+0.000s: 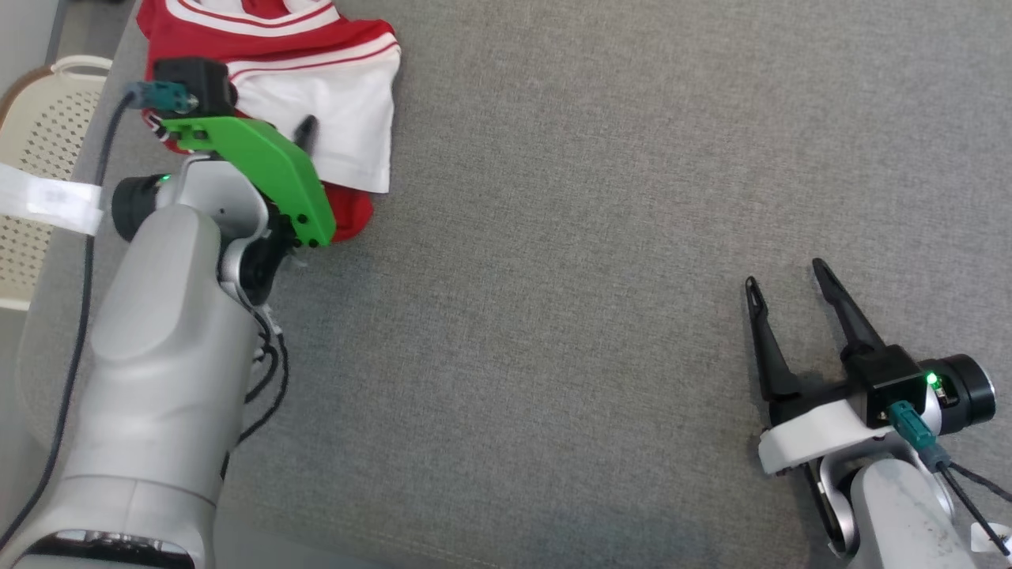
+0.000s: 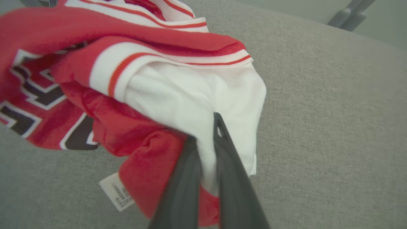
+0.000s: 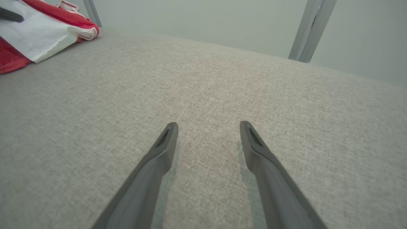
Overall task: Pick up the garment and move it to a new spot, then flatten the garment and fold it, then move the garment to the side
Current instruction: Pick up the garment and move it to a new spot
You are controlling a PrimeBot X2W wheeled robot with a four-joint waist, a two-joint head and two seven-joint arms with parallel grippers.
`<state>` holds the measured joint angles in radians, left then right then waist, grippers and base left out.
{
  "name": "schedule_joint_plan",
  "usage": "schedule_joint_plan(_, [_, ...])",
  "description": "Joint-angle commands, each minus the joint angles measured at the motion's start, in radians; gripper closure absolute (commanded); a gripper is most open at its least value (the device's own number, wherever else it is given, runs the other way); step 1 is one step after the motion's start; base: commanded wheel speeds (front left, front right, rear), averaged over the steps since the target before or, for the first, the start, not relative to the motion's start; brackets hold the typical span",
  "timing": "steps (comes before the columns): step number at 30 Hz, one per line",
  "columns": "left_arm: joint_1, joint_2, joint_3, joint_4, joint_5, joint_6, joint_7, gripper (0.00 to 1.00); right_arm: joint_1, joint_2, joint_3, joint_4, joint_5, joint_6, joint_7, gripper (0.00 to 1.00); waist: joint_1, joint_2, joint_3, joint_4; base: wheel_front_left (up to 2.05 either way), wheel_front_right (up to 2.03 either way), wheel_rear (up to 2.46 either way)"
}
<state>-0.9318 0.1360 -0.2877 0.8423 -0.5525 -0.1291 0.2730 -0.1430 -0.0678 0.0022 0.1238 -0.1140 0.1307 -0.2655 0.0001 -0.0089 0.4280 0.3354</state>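
Head view takes in one broad grey cloth-covered surface (image 1: 601, 197), the largest thing here. One garment (image 1: 340, 95), a red jersey with white panels and striped bands, lies bunched at the surface's far left corner, close to the left edge. One pale left arm (image 1: 158, 356) reaches up that side. Its green bracket (image 1: 269, 170) stands over the near part of the heap and hides that cloth from above. Off the left edge stands one cream perforated basket (image 1: 32, 126), with a white strip (image 1: 47, 201) crossing in front of it.

At the near right, well apart from the garment, sits the right tool (image 1: 784, 273). Its two dark fingers are spread wide and released, with nothing between them. The right wrist view shows them low over bare grey weave.

In the left wrist view the left tool (image 2: 203, 130) is clenched on a fold of the garment's white panel. The cloth is pinched between its two fingers, with a red edge bunched just below. Black and white lettering shows on the red part to the left, though I cannot read it.

Past the far edge the right wrist view shows two grey posts, one slim (image 3: 92, 12) and one broader (image 3: 310, 28). Smallest is one white care label (image 2: 116, 192), lying on the surface at the garment's near edge. Its print is too blurred to read.
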Motion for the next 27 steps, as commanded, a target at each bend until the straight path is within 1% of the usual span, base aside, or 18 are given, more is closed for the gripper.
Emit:
schedule_joint_plan(1, [0.034,-0.005,-0.019,-0.022,-0.017,-0.002,0.011,1.00,0.020,0.003,0.000,0.009,0.010,0.000,0.002,0.00,-0.0001,0.0089,-0.051,-0.020,0.00,0.00,0.00])
schedule_joint_plan(5, [0.098,0.005,-0.114,-0.244,-0.111,-0.002,0.072,1.00,0.037,0.012,0.005,0.025,0.029,0.000,0.001,0.00,-0.0001,0.0089,-0.098,-0.060,0.00,0.00,0.00])
schedule_joint_plan(7, [0.139,0.007,-0.145,-0.343,-0.144,-0.002,0.105,1.00,0.043,0.015,0.008,0.030,0.047,0.000,0.001,0.00,-0.0001,0.0089,-0.120,-0.089,0.00,0.00,0.00])
schedule_joint_plan(10, [0.184,-0.009,-0.169,-0.484,-0.179,0.000,0.149,1.00,0.047,0.017,0.017,0.031,0.089,0.000,0.001,0.00,-0.0001,0.0089,-0.140,-0.140,0.00,0.00,0.00])
schedule_joint_plan(16, [0.257,-0.054,-0.243,-0.711,-0.205,0.055,0.216,1.00,0.052,0.017,0.025,0.023,0.140,0.000,0.001,0.00,-0.0001,0.0089,-0.166,-0.263,0.00,0.00,0.00])
schedule_joint_plan(18, [0.276,-0.069,-0.280,-0.758,-0.218,0.080,0.230,1.00,0.056,0.016,0.023,0.021,0.152,0.000,0.001,0.00,-0.0001,0.0089,-0.170,-0.307,0.00,0.00,0.00])
schedule_joint_plan(21, [0.289,-0.078,-0.344,-0.787,-0.223,0.113,0.244,1.00,0.059,0.017,0.030,0.016,0.169,0.000,0.001,0.00,-0.0001,0.0089,-0.164,-0.375,0.00,0.00,0.00])
schedule_joint_plan(24, [0.295,-0.082,-0.402,-0.761,-0.215,0.144,0.242,1.00,0.060,0.016,0.034,0.015,0.188,0.000,0.001,0.00,-0.0001,0.0089,-0.155,-0.440,0.00,0.00,0.00])
schedule_joint_plan(27, [0.282,-0.083,-0.448,-0.692,-0.180,0.167,0.216,1.00,0.069,0.017,0.047,0.018,0.204,0.000,0.001,0.00,-0.0001,0.0089,-0.145,-0.493,0.00,0.00,0.00])
